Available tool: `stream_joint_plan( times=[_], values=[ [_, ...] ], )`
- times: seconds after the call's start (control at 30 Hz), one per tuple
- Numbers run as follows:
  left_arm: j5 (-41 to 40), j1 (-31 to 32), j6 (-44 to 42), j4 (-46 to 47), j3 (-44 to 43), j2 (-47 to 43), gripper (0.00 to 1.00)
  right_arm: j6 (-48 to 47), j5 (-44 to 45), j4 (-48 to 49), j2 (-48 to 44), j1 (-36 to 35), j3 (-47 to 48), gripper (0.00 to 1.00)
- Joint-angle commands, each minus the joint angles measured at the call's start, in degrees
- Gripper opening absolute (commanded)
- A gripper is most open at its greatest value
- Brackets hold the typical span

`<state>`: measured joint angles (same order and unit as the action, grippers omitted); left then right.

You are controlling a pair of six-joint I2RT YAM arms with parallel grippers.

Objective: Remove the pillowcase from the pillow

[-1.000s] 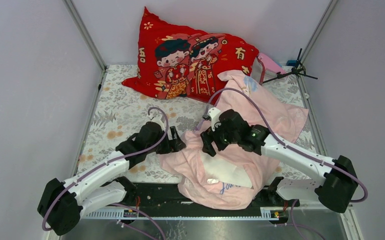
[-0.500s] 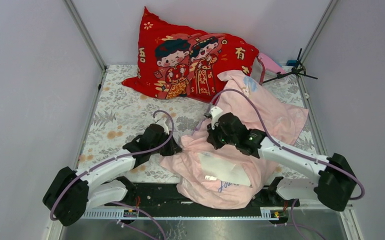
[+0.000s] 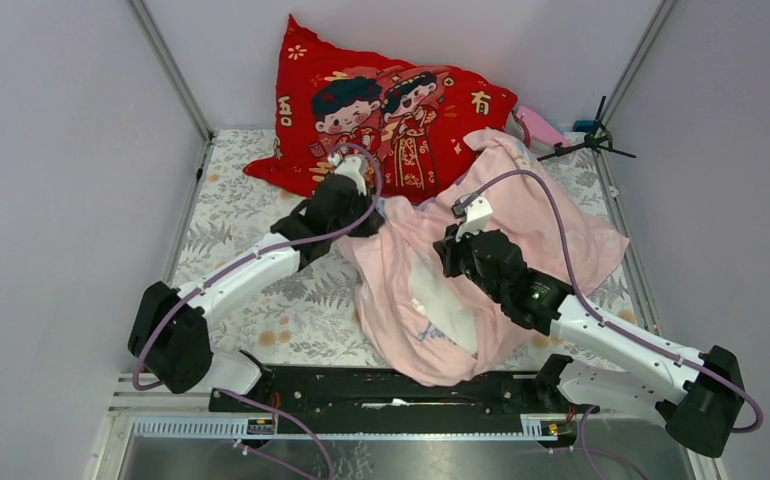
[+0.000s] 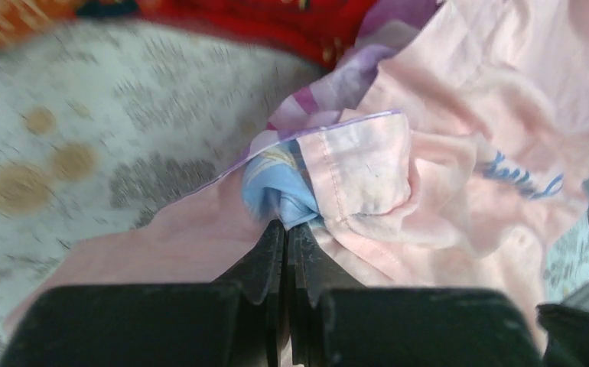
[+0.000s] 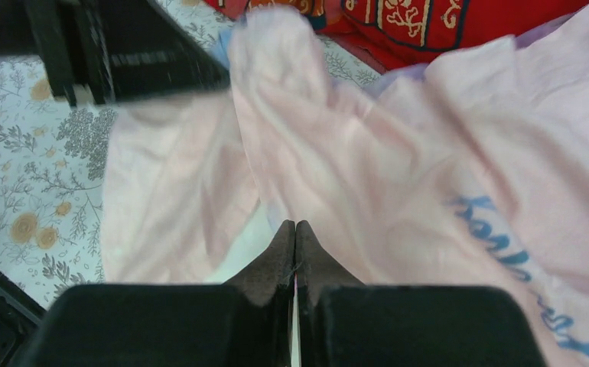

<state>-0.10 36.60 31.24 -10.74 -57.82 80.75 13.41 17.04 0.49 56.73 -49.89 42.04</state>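
Left pincer (image 4: 285,224), right pincer (image 5: 294,225): each tight on pillowcase (image 3: 586,235).

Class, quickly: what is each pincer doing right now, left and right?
Left pincer: shut on a bunched fold of the pale pink thin fabric pillowcase.
Right pincer: shut, pinching the same pillowcase.

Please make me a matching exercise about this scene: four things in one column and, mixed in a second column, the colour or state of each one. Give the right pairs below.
Column A
1 pillowcase
2 pillow
3 red cushion
4 left gripper

Column B
a leans at the back wall
b fingers shut on a fabric fold
c pale pink, crumpled
d white, mostly covered

Pairs: 1-c, 2-d, 3-a, 4-b
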Motion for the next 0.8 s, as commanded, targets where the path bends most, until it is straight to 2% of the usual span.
stream_joint_plan(
  times=[0.0,0.03,0.07,0.1,0.13,0.17,0.2,0.3,0.4,0.53,0.63,0.77],
  values=[
    [-10.91,-4.65,-2.59,1.29,-6.57,-2.57,0.00,0.80,3.51,0.73,-1.01,-0.38,2.42,0.00],
    [-11.85,-5.76,-1.90,0.01,-6.54,-2.60,0.00,0.99,3.22,0.88,-0.43,-0.37,2.32,0.00],
    [-13.21,-6.57,-1.03,-1.14,-6.37,-2.56,0.06,1.16,2.43,1.03,0.36,-0.43,2.26,0.00],
    [-14.67,-6.96,-0.50,-2.08,-5.99,-2.58,0.24,1.44,1.80,1.03,1.35,-0.39,2.41,0.00],
    [-15.88,-7.12,-0.39,-3.01,-5.55,-2.65,0.57,1.77,1.39,0.96,2.39,-0.39,2.69,0.00],
    [-17.70,-7.15,0.52,-4.13,-5.02,-3.04,0.77,2.12,1.20,0.61,3.44,-0.39,2.96,0.00],
    [-18.94,-7.16,1.32,-4.85,-4.16,-3.76,0.84,2.45,1.39,0.24,4.42,-0.35,3.38,0.00],
    [-18.75,-7.07,2.33,-4.53,-0.01,-8.65,0.90,3.73,3.41,0.23,5.87,-0.38,3.57,0.00],
    [-14.80,-6.86,3.84,-3.20,4.98,-15.31,0.90,3.90,2.92,1.83,6.26,-0.39,2.74,0.00],
    [-2.94,-5.52,8.49,0.83,10.74,-21.51,0.87,3.81,2.58,2.12,7.35,-0.38,2.58,0.00],
    [5.16,-1.95,11.84,4.90,12.38,-21.33,0.83,3.76,2.57,2.70,7.69,-0.39,2.23,0.00],
    [3.03,7.45,11.68,5.55,9.37,-16.25,0.80,3.91,2.28,3.11,7.72,-0.36,1.90,0.00]
  ],
)
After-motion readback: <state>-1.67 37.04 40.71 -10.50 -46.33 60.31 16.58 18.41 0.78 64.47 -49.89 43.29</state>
